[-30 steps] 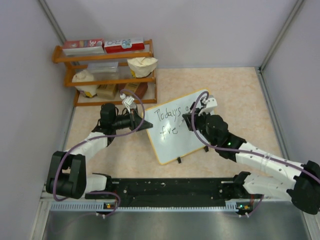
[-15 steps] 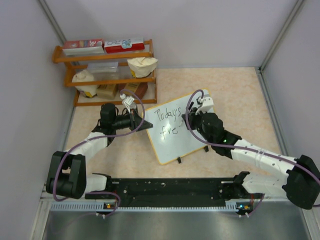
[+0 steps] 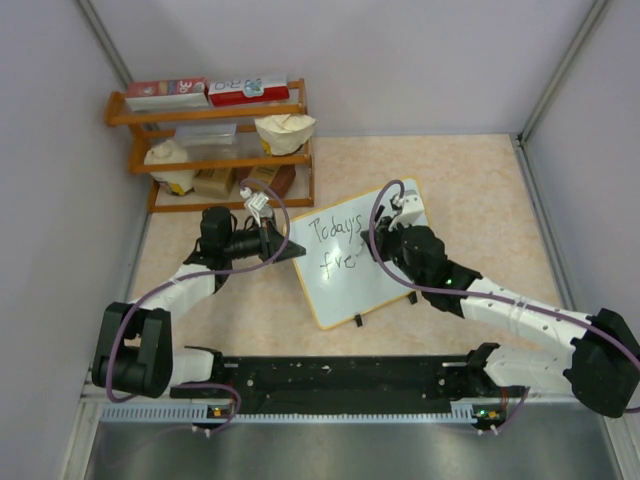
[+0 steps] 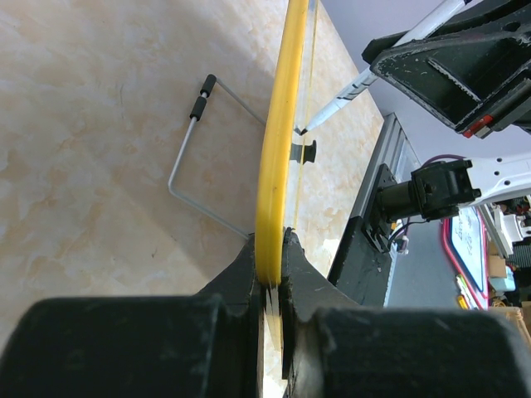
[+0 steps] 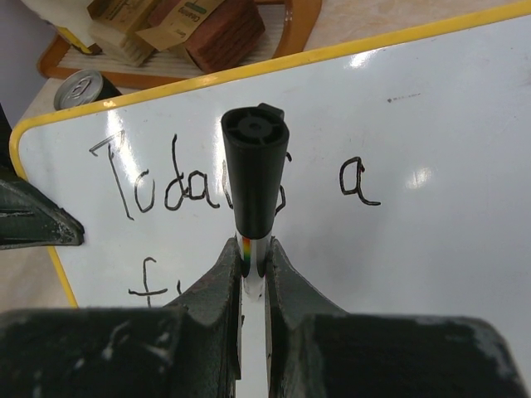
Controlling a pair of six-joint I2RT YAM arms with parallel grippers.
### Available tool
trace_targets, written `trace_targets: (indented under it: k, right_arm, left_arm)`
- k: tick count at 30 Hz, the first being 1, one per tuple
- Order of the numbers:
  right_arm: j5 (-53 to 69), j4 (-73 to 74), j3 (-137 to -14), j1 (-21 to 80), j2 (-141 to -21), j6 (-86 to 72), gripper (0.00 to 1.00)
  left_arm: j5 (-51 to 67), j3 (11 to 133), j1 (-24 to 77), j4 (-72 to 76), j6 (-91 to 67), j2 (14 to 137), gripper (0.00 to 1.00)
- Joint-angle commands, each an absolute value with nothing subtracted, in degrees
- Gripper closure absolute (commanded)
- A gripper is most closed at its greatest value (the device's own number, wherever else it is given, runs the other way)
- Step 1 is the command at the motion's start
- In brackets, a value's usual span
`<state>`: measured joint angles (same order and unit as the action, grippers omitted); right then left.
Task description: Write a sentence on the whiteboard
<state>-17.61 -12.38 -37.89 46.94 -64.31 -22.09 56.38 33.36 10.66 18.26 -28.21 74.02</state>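
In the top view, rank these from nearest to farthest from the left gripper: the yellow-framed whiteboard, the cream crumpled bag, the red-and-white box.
1. Yellow-framed white whiteboard: its left edge is clamped in the left gripper.
2. Cream crumpled bag: middle tier of the wooden shelf, behind the gripper.
3. Red-and-white flat box: top tier, farthest back.

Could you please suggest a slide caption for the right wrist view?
Right gripper pinches a black-ended marker before the whiteboard, its sentence unfinished.
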Motion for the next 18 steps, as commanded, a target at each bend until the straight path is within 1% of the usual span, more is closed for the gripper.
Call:
trace_targets:
  k: [1,9,18]
  right_arm:
    - [-17.3,-13.3,-36.7,46.5,-64.1,-22.1,1.0]
    - [-20.3,-11.9,-35.6,46.4,-62.8,-22.3,1.0]
    - [-16.3,-13.2,-35.2,46.4,-63.2,-22.1,1.0]
  left_arm:
    - [52.0,32.1,11.3,15.4,-19.1,74.6,1.0]
    - [52.1,32.1,11.3,15.4,-19.1,74.7,1.0]
    - [52.1,32.2,11.3,15.4,-19.1,74.8,1.0]
